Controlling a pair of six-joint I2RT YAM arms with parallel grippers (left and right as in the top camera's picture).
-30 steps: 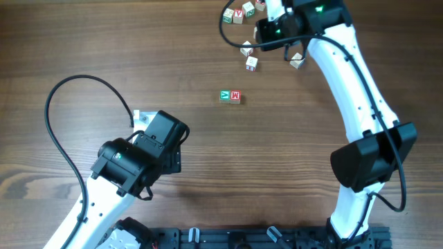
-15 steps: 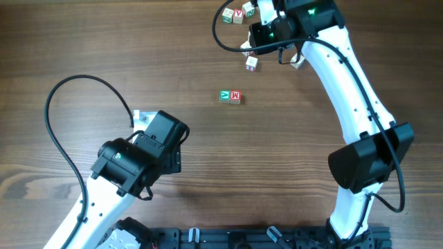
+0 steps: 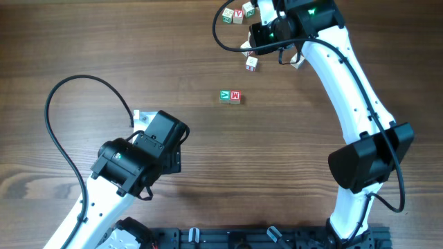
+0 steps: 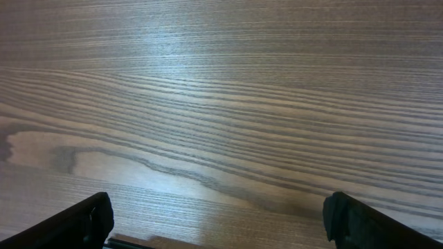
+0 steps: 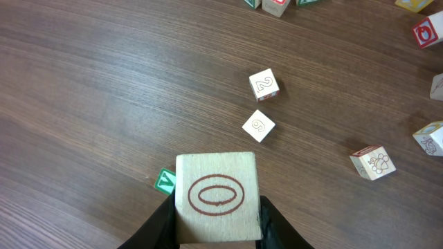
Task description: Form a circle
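Note:
My right gripper [image 5: 218, 216] is shut on a plain wooden block with a red oval ring [image 5: 216, 197], held above the table. Just behind its left edge peeks a green letter block [image 5: 165, 181]. From overhead that green block [image 3: 225, 95] sits touching a red block [image 3: 236, 95] mid-table, and the right arm's head [image 3: 266, 29] hovers at the top near several loose blocks. My left gripper [image 4: 221, 228] stands open over bare wood, its dark fingertips [image 4: 90, 220] wide apart with nothing between them.
Loose blocks lie beyond the held one: a "2" block [image 5: 264, 84], a "6" block [image 5: 258, 125], a paw-print block [image 5: 372, 162], and others along the right edge [image 5: 429, 137]. Overhead, one block [image 3: 251, 63] lies below the right wrist and a cluster [image 3: 239, 14] at the top.
The right arm shifted a little to the left over the top blocks early on, then held still. The left arm has not moved.

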